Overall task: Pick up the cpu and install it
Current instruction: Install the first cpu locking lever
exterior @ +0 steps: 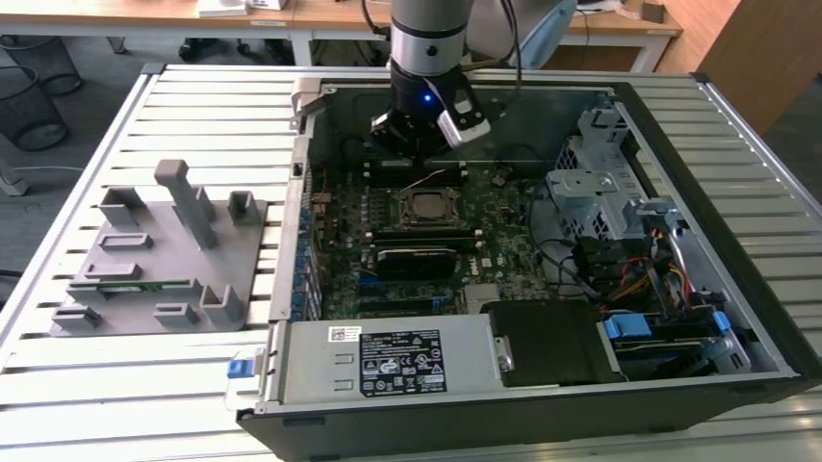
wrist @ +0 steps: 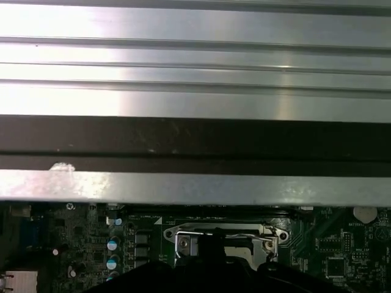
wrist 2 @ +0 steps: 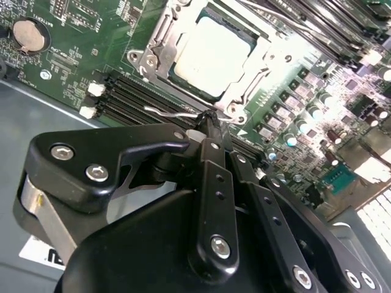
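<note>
- Cpu (wrist 2: 214,52): seated flat in the motherboard socket (wrist 2: 160,46), silvery top facing up, socket frame surrounding it; in the exterior view it lies at (exterior: 425,208), mid-board inside the open computer case (exterior: 757,289).
- End effector (wrist 2: 211,125): fingers (wrist 2: 214,177) pressed together, nothing between them; tips sit beside the thin wire retention lever (wrist 2: 168,112) at the socket's edge, contact uncertain.
- Arm (exterior: 428,58): descends into the case just behind the socket.
- Grey fixture tray (exterior: 161,260): rests on the slatted table (exterior: 77,375), at the exterior view's left of the case.
</note>
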